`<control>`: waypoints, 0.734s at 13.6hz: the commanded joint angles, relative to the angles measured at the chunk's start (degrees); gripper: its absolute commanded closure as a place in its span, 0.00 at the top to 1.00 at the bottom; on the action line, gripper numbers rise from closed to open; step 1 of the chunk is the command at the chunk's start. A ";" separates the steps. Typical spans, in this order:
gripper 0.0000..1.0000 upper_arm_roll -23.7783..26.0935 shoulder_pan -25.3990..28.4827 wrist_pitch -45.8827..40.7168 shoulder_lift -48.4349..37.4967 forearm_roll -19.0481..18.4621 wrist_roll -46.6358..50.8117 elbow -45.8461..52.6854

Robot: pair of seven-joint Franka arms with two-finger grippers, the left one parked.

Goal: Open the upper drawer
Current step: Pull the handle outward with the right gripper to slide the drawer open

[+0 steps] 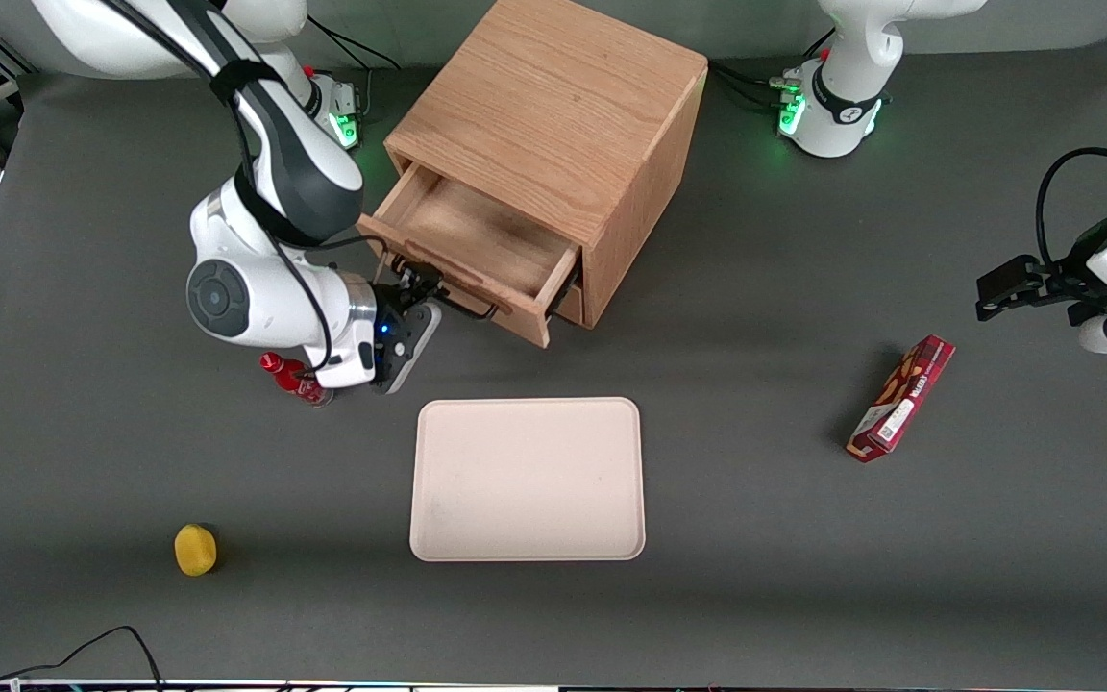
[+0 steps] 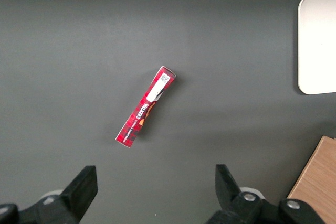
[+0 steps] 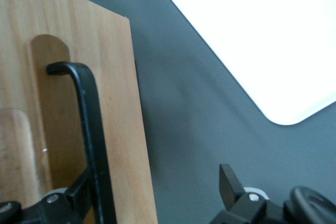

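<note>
The wooden cube cabinet stands at the back middle of the table. Its upper drawer is pulled well out, and its shallow wooden box shows nothing inside. The long black wire handle runs along the drawer front. My right gripper is at the handle, at the end toward the working arm. In the right wrist view the gripper is open. One finger lies against the black handle on the drawer front. The other finger hangs over bare table. The bottom drawer barely shows under the upper one.
A cream tray lies nearer the front camera than the cabinet. A red bottle lies under my arm's wrist. A yellow object sits toward the working arm's end. A red box lies toward the parked arm's end.
</note>
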 commanded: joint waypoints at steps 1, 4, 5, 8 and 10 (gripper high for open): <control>1.00 -0.90 0.40 -1.01 4.72 -2.66 -1.09 5.93; 1.00 -1.00 0.40 -5.22 9.11 -6.60 -1.09 13.48; 1.00 -1.00 0.49 -6.37 10.43 -7.66 -1.09 15.59; 1.00 -2.48 0.57 -9.18 13.60 -10.13 -1.79 20.35; 1.00 -3.45 0.66 -9.28 14.04 -10.22 -4.15 20.79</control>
